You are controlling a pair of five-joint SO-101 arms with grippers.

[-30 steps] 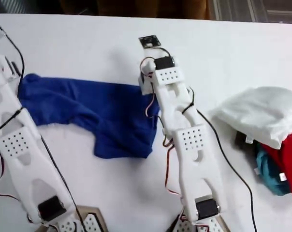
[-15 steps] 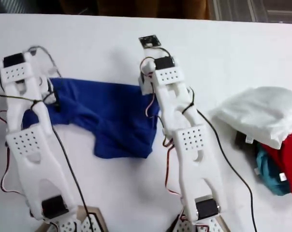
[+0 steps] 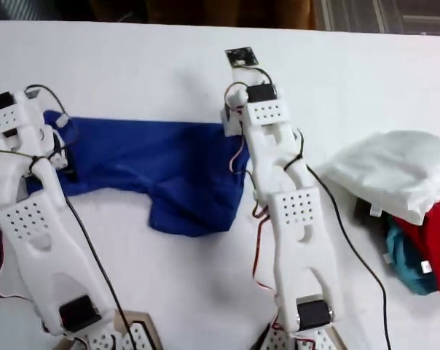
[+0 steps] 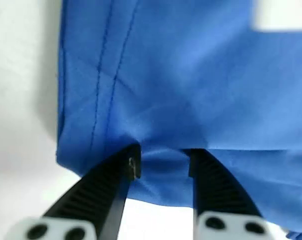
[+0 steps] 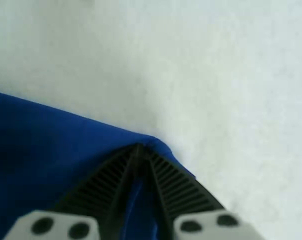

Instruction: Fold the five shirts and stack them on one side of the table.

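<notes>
A blue shirt (image 3: 154, 171) lies spread and rumpled on the white table (image 3: 132, 58) between my two arms. My left gripper (image 3: 65, 157) is at the shirt's left end. In the left wrist view the left gripper (image 4: 161, 157) is open, its fingers pressed onto the blue shirt (image 4: 191, 75) with the hem edge between them. My right gripper (image 3: 232, 130) is at the shirt's far right corner. In the right wrist view the right gripper (image 5: 139, 147) is shut on that corner of the blue shirt (image 5: 46, 150).
At the right edge sits a pile of clothes: a white shirt (image 3: 395, 171) on top, a red one (image 3: 435, 240) and a teal one (image 3: 406, 259) under it. Bare table lies beyond the blue shirt and between the arms at the front.
My left arm swung in from the far left onto the shirt's left end. My right arm shifted right and the shirt slid right with it.
</notes>
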